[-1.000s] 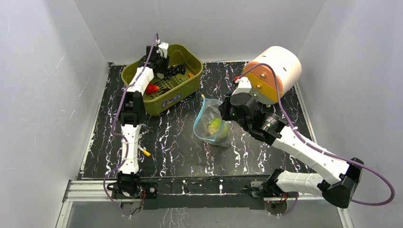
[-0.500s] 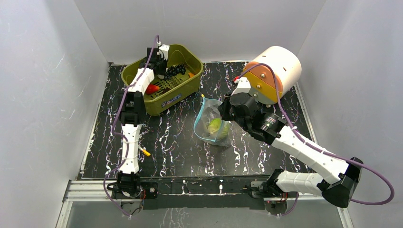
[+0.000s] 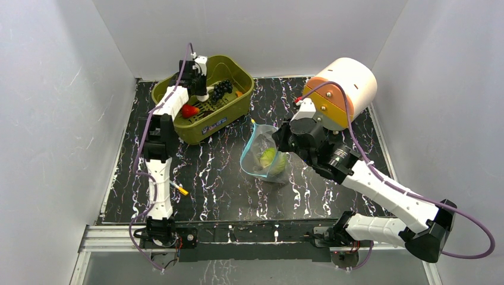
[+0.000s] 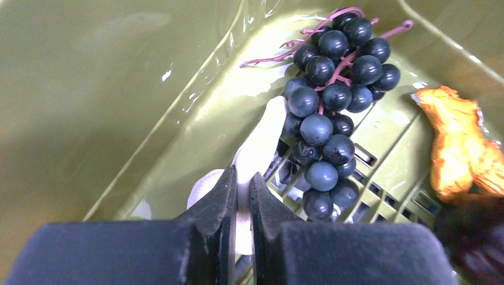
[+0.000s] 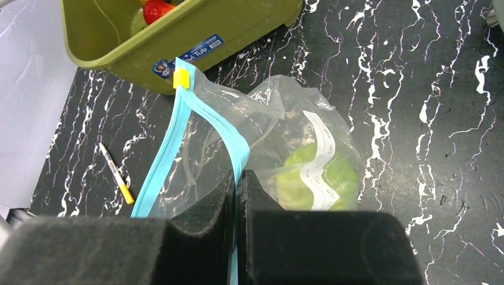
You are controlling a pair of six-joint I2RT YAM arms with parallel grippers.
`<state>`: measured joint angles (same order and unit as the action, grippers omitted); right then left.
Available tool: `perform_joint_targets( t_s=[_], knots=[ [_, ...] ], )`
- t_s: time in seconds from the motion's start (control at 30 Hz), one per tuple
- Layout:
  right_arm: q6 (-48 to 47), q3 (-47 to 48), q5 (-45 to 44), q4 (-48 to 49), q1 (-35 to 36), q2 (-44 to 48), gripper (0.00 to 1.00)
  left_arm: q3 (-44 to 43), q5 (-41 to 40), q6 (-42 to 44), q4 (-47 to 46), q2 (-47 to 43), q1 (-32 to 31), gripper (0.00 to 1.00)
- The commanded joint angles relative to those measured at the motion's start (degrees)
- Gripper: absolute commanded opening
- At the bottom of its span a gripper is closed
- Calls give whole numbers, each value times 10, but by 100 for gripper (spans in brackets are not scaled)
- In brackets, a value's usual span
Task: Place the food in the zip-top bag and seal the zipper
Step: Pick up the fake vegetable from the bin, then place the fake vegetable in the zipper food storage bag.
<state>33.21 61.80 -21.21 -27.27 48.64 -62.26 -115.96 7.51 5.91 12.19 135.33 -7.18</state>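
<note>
The clear zip-top bag (image 3: 266, 153) lies mid-table with the pale-green cabbage (image 3: 268, 158) inside; it also shows in the right wrist view (image 5: 279, 142). My right gripper (image 5: 237, 181) is shut on the blue-teal zipper (image 5: 229, 132) and holds one lip of the mouth up. The zipper's yellow end (image 5: 180, 78) points toward the bin. My left gripper (image 4: 242, 189) is inside the olive bin (image 3: 235, 70), shut on the white piece (image 4: 257, 148). The dark grape bunch (image 4: 333, 107) touches the white piece's right side. An orange fruit (image 4: 457, 148) and a red fruit (image 3: 189, 110) lie in the bin.
A thin yellow-tipped stick (image 3: 179, 189) lies on the black marbled table (image 3: 214, 178) near the left arm. A large white-and-orange cylinder (image 3: 342, 90) stands at the back right, behind the right arm. White walls close in both sides.
My left gripper has shifted a little inside the bin. The right gripper and the bag have hardly moved.
</note>
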Motion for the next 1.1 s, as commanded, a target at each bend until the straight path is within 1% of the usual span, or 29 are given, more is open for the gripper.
perform_joint_targets(
  t_s=[0.0, 0.13, 0.33, 0.5, 0.63, 0.8, 0.97, 1.07],
  knots=[
    [7, -11, -2, 48, 0, 30, 0, 18, 6, -25, -15, -85, 0, 0],
    [17, -22, -7, 47, 0, 42, 0, 34, -4, -35, -1, -116, 0, 0],
    [32, -30, -5, 43, 0, 50, 0, 79, -14, -67, 11, -177, 0, 0],
    [40, -26, 0, 35, 0, 47, 0, 125, -2, -92, 13, -235, -1, 0],
    [63, -32, 4, 34, 0, 42, 0, 154, 42, -114, 18, -281, 0, 0],
    [73, -49, 7, 77, 0, 38, 0, 198, 115, -137, 33, -351, -1, 0],
    [87, -52, 6, 103, 0, 31, 0, 302, 193, -196, -9, -449, -2, 0],
    [91, -59, 3, 117, 0, 26, 0, 347, 239, -232, -24, -505, -2, 0]
  ],
)
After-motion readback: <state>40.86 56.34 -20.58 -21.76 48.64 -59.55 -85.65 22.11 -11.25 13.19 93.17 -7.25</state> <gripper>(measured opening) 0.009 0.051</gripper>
